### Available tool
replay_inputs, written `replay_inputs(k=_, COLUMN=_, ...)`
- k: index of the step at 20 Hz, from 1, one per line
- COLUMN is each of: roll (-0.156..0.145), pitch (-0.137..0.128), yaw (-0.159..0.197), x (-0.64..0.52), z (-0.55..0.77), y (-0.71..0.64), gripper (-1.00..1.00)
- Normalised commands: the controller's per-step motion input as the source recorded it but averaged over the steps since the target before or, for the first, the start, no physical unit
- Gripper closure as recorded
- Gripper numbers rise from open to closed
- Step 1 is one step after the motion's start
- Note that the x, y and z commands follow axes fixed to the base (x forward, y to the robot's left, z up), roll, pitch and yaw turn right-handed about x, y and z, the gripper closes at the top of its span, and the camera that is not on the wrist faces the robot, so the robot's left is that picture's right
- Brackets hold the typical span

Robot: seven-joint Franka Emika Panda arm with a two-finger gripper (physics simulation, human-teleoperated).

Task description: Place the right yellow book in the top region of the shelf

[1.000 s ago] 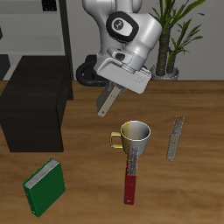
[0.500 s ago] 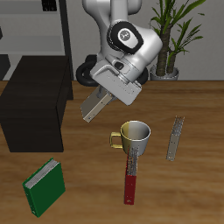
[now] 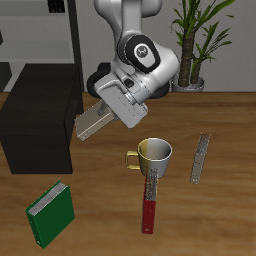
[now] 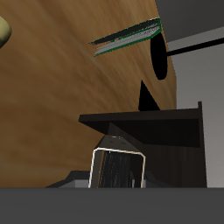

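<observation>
My gripper (image 3: 105,112) is shut on the right yellow book (image 3: 91,124), a small grey book with pale edges. It holds the book tilted in the air, just beside the near edge of the shelf (image 3: 38,112), a low black box with a flat top. The book's lower end hangs well below the shelf's top, over the table. In the wrist view the book (image 4: 118,167) shows end-on, with the black shelf (image 4: 153,129) beyond it.
A yellow mug (image 3: 152,153) stands mid-table, with a red-and-grey book (image 3: 151,196) in front of it and a slim grey-and-tan book (image 3: 200,158) beside it. A green book (image 3: 50,213) lies near the front edge. A grey rack (image 3: 45,30) and a plant (image 3: 196,45) stand behind.
The gripper has carried the book sideways from above the mug towards the shelf. The book has tipped from nearly upright to a flatter tilt.
</observation>
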Motion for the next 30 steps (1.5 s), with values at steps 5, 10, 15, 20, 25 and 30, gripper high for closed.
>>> replay_inputs(k=5, roll=-0.097, pitch=-0.025, yaw=-0.005, x=0.05, z=0.06, y=-0.26, gripper=1.00)
replay_inputs(k=10, roll=-0.070, pitch=-0.007, yaw=-0.009, x=0.07, z=0.05, y=-0.21, gripper=1.00)
replay_inputs(k=15, roll=-0.023, pitch=0.000, yaw=-0.001, x=0.04, z=-0.01, y=-0.10, gripper=1.00)
replay_inputs(k=20, roll=-0.018, pitch=0.009, yaw=0.014, x=0.08, z=-0.10, y=-0.09, gripper=1.00)
replay_inputs(k=25, roll=-0.031, pitch=0.017, yaw=0.022, x=0.08, z=-0.17, y=-0.16, gripper=1.00)
replay_inputs(k=30, roll=-0.034, pitch=0.019, yaw=0.006, x=0.05, z=-0.10, y=-0.19, gripper=1.00)
